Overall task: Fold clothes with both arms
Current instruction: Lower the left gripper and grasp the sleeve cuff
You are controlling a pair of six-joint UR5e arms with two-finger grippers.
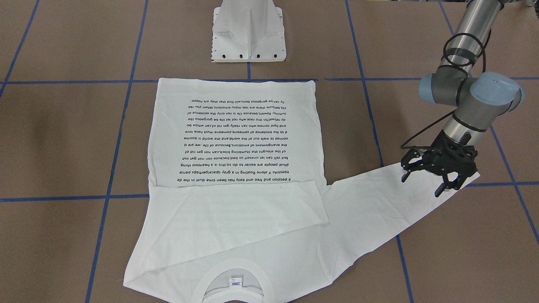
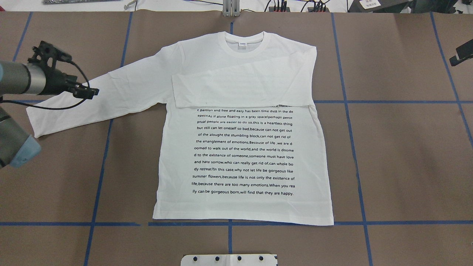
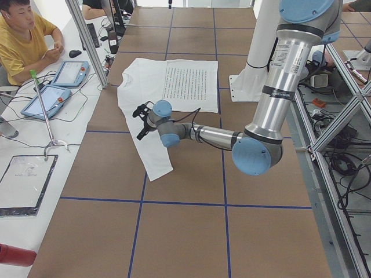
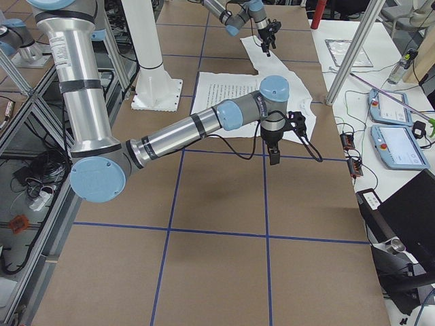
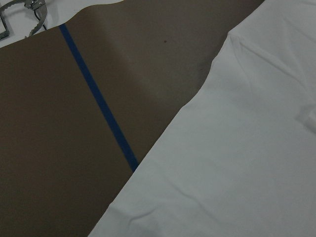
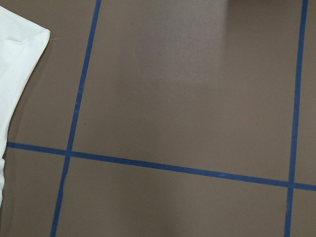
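Left hand (image 1: 427, 185) spread over outstretched sleeve (image 1: 379, 198), white T-shirt (image 1: 236, 139) flat, other sleeve (image 1: 236, 210) folded across chest

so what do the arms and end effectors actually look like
Left arm and right arm match: silver tubes ringed with black bands, grey joints with light-blue caps, and a loose black cable looping to the wrist. The left end effector and right end effector are black; the left one's fingers look latticed.

White T-shirt (image 6: 14, 64) edge at upper left; brown table (image 6: 187, 84); blue tape lines (image 6: 173, 167) crossing.
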